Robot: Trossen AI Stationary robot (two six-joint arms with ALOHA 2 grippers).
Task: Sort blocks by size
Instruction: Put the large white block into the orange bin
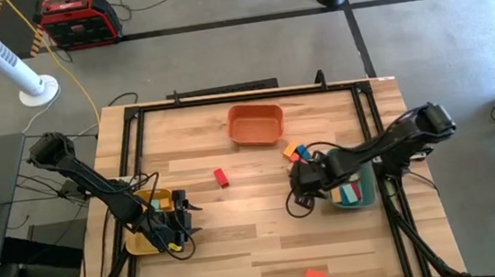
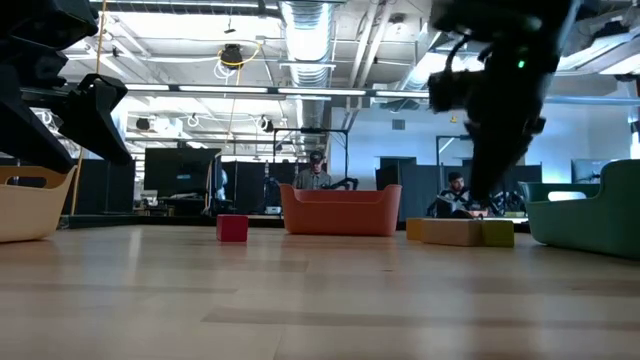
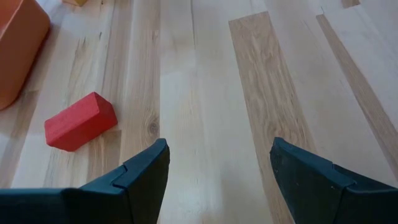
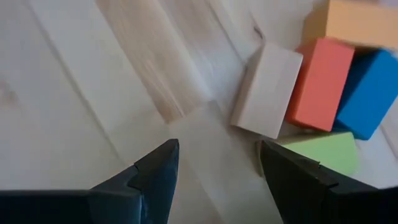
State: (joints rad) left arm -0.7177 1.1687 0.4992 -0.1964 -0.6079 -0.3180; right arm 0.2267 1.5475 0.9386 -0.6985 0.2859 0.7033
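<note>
A cluster of blocks lies on the table near the green tray. In the right wrist view it shows as a tan block, a red-orange block, a blue block, a green block and an orange block. My right gripper hovers open above the bare table just beside the tan block, fingers pointing down. A red block lies alone mid-table and shows ahead of my open left gripper, which waits over bare table just right of the yellow tray. An orange block lies near the front edge.
An orange tray stands at the far middle of the table. The green tray holds a few blocks. A black frame rail runs round the table's edges. Bare wood lies between the two arms.
</note>
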